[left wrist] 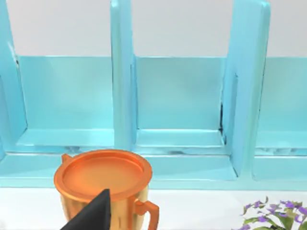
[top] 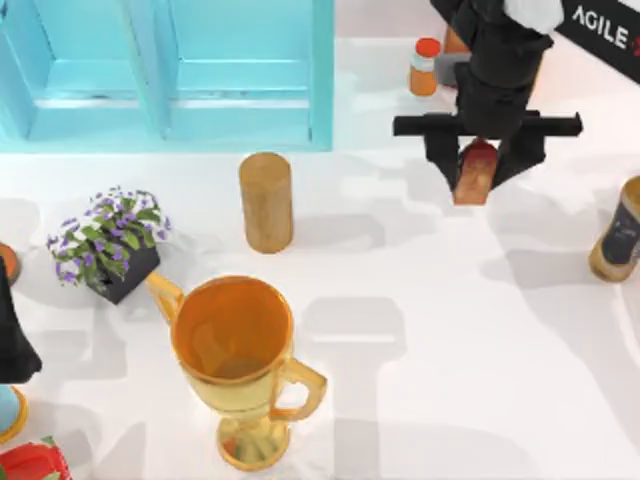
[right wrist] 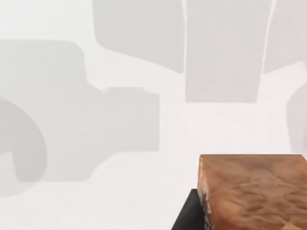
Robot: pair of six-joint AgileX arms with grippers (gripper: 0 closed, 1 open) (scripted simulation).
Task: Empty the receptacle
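On white table (top: 450,330), gold cup (top: 235,345), right end effector (top: 477,170) gripping brown block (top: 476,175)

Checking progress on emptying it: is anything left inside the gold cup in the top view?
No. The gold cup shows a bare orange interior, while the right gripper holds a brown block away from it.

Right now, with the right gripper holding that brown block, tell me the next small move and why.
Probably lower the right gripper and set the brown block on the bare white table below it. The block is already clear of the gold cup, whose bowl looks empty in the top view, and the right wrist view shows only bare table beneath the block. The left arm stays parked at the table's left edge.
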